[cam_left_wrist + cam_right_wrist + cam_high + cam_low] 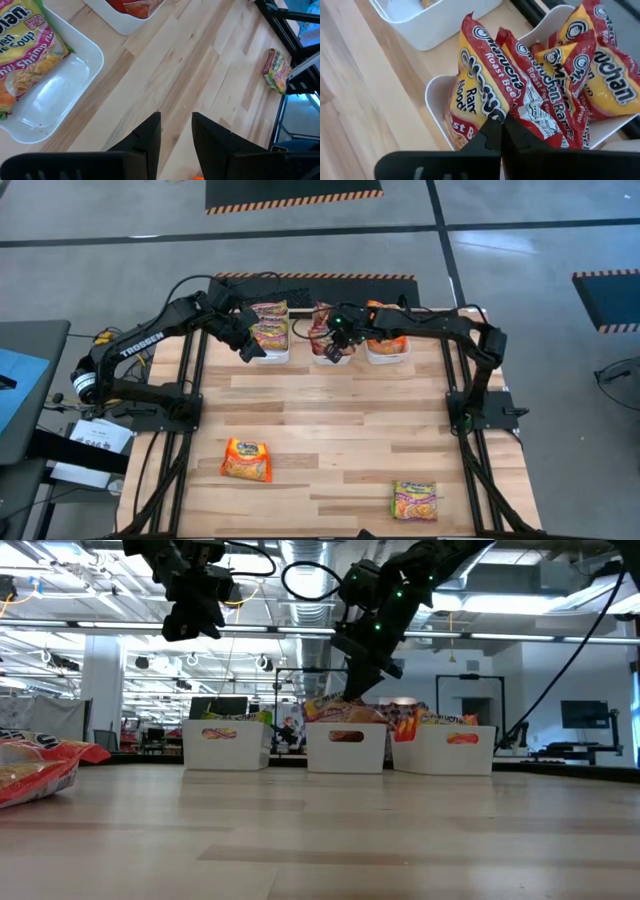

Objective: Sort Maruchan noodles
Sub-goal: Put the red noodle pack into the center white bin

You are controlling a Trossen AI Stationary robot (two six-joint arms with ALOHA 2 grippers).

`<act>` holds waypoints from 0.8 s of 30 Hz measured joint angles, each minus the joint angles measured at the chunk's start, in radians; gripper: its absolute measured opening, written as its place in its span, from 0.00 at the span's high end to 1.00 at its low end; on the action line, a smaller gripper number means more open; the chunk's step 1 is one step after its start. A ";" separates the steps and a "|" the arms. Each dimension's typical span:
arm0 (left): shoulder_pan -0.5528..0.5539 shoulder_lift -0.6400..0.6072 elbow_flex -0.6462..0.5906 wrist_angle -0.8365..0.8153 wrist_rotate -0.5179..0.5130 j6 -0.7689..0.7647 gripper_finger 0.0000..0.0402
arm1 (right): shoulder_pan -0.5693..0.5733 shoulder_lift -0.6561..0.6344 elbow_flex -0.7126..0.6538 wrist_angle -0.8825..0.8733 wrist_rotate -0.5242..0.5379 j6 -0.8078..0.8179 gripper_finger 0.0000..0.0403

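The right gripper (pixel 501 131), pinched shut on a red noodle packet (pixel 485 87), holds it over the middle bin (pixel 335 358) to match the packets inside, while the left gripper (pixel 176 132) hangs part-open and empty near the left bin (pixel 270 356).

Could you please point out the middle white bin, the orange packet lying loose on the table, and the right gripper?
middle white bin (pixel 346 748): low view, on its front wall.
orange packet (pixel 246 460): high view, middle of its front.
right gripper (pixel 501 120): right wrist view, at the shut fingertips, on a packet's edge.
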 joint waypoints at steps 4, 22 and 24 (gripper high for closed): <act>0.000 0.000 0.000 0.000 0.000 0.003 0.76 | -0.014 0.000 0.000 -0.028 -0.045 0.007 0.97; 0.000 0.000 0.000 0.000 0.004 -0.005 0.76 | -0.032 -0.114 0.000 -0.142 -0.123 0.020 0.57; 0.000 0.000 0.000 0.000 0.003 -0.004 0.76 | -0.034 -0.146 0.000 -0.173 -0.123 0.053 0.55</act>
